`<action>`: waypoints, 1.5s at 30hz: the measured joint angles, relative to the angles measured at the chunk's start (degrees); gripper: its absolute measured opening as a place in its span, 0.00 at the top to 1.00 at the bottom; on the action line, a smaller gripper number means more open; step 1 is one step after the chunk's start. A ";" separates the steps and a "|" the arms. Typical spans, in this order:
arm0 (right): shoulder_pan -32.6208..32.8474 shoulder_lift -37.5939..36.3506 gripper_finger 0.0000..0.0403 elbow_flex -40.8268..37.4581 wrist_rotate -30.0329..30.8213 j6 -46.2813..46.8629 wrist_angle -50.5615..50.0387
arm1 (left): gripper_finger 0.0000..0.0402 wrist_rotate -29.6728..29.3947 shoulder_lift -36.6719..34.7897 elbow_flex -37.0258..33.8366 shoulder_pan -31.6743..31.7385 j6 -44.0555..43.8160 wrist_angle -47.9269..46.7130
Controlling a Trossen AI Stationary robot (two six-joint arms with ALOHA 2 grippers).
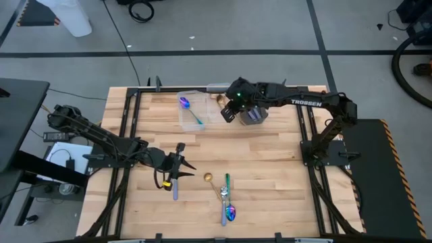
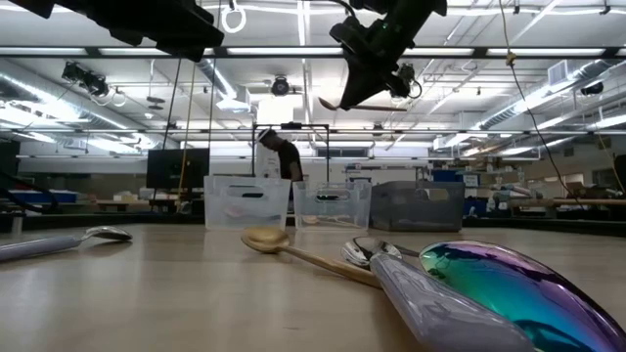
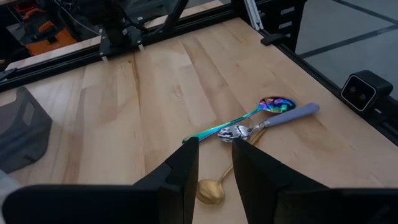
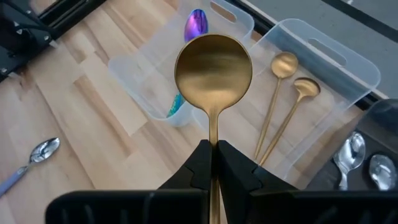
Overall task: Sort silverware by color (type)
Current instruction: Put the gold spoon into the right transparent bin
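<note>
Your right claw [image 4: 212, 155] is pinching a gold spoon [image 4: 213, 65] above the clear bins [image 4: 323, 62] while your left claw [image 3: 214, 163] is hovering spread over the counter [image 3: 137, 118].

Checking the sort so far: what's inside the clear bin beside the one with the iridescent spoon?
Two gold spoons lie inside that clear bin. The right claw holds a third gold spoon above the bins, hiding part of the floor between them.
</note>
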 joint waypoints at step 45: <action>-11.43 14.63 0.94 0.02 -3.60 -12.21 28.97 | 0.74 -1.33 -10.84 -5.11 2.05 -2.75 -14.93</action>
